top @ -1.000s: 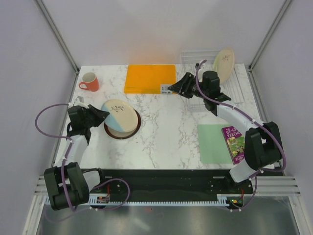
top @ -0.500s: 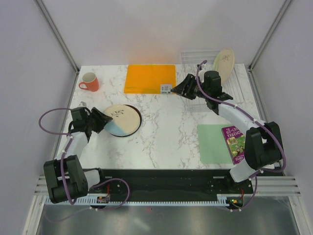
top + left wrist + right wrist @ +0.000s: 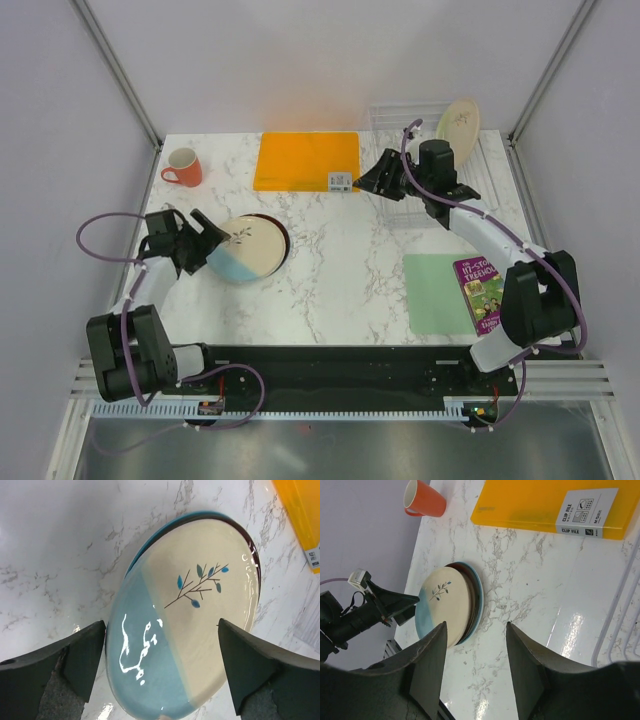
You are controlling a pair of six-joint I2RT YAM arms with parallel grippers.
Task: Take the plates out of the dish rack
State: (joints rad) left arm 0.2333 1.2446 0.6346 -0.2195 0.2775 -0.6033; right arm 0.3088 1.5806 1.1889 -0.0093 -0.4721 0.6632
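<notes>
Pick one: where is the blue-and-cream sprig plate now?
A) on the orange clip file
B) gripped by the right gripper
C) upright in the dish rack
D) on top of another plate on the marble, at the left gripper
D: the blue-and-cream sprig plate rests on a dark-rimmed plate between the open fingers of the left gripper. Only the cream plate stands in the dish rack.

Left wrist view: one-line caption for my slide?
Open left gripper over the blue-and-cream plate, stacked on a dark-rimmed plate.
</notes>
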